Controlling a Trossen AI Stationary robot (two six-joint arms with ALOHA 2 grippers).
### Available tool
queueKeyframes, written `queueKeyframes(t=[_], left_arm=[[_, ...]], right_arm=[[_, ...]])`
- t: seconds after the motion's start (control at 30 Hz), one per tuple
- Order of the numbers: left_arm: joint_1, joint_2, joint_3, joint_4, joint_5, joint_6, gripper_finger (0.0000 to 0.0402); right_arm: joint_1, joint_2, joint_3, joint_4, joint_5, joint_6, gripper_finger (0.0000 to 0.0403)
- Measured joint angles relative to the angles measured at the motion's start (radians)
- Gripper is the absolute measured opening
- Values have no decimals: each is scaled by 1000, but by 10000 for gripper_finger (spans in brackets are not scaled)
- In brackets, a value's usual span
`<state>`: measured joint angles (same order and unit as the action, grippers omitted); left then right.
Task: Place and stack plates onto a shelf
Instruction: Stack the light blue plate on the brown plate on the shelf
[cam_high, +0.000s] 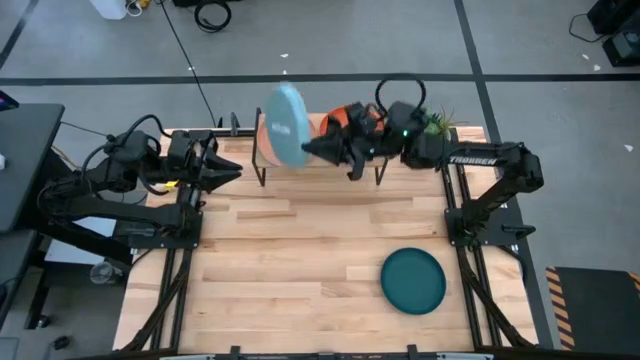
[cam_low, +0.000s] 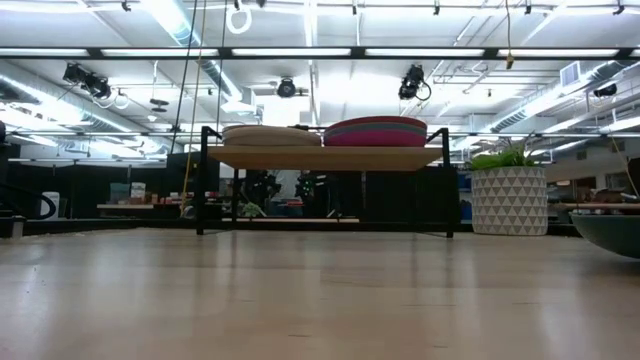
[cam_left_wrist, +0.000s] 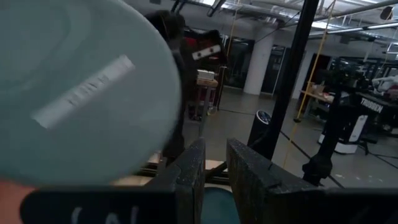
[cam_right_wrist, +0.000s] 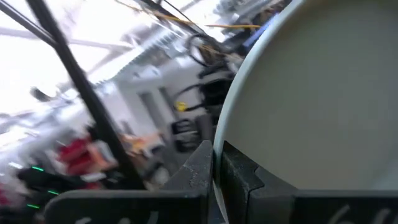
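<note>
pale blue plate held on edge above the shelf

the slatted wooden table (cam_high: 300, 250) lies mostly bare in front of the shelf (cam_high: 340, 140), which stands along the far edge; the wide run of boards between the shelf and the near edge carries only the dark teal plate (cam_high: 413, 281), lying flat well in front of the shelf toward the right arm's side. a potted plant (cam_low: 509, 192) in a patterned white pot stands just right of the shelf. behind it opens a large hall with strip lights and dark equipment. on the shelf top sit two stacks: a tan-topped stack (cam_low: 265, 135) on the left half, an orange-red-topped stack (cam_low: 376, 131) on the right half. the right gripper (cam_high: 315, 150) hangs over the shelf, its fingers pinched on the rim of the pale blue plate (cam_high: 287, 124), which stands tilted on edge over the left half. the left gripper (cam_high: 232, 170) waits just left of the shelf, fingers narrowly parted, holding nothing.
</note>
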<state>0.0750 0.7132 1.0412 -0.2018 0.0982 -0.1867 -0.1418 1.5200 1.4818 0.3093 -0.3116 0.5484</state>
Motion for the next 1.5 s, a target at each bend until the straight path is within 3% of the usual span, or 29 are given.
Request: queueKeyframes(t=[0.2,0.47,0.67,1.0,1.33,1.5], left_arm=[[0,0,0,0,-19,0,71],[0,0,0,-58,-81,42,71],[0,1,0,-252,-225,26,71],[1,27,0,-539,-379,-176,71],[0,26,0,-565,-376,-225,71],[0,26,0,-571,-375,-225,71]], right_arm=[[-55,0,143,-287,36,-152,27],[-72,3,166,-390,72,-253,27],[-62,57,168,-442,82,-283,27],[-65,153,183,-509,82,-349,27],[-71,339,545,-927,106,-565,27],[-85,409,612,-1011,150,-645,27]])
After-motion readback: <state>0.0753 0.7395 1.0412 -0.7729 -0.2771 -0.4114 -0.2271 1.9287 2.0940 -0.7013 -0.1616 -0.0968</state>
